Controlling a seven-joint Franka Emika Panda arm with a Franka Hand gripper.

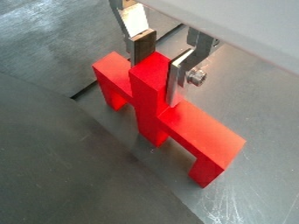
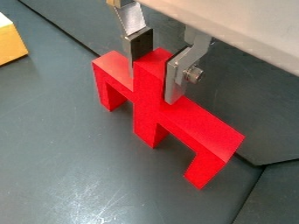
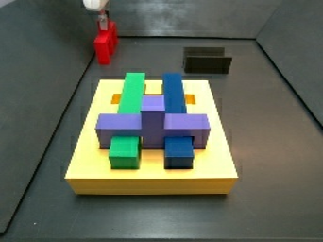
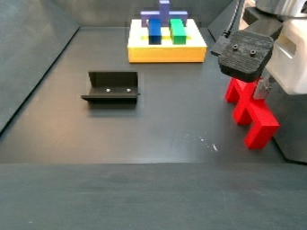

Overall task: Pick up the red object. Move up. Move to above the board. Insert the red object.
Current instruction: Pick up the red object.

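Observation:
The red object [image 1: 176, 131] [image 2: 177, 124] rests on the dark floor, its upright stem pointing up between my fingers. My gripper [image 1: 158, 66] [image 2: 156, 68] straddles the stem's top, with a pad pressed against each side of it. In the side views the red object [image 3: 105, 44] [image 4: 252, 110] sits directly beneath the gripper [image 3: 97, 9] [image 4: 249, 76], well away from the board. The board [image 3: 151, 172] [image 4: 162, 55] is a yellow slab carrying green, blue and purple blocks; one corner of the board [image 2: 10, 44] shows in a wrist view.
The fixture [image 3: 209, 61] [image 4: 111, 87], a dark L-shaped bracket, stands on the floor on the opposite side of the bin from the red object. Grey bin walls enclose the floor on all sides.

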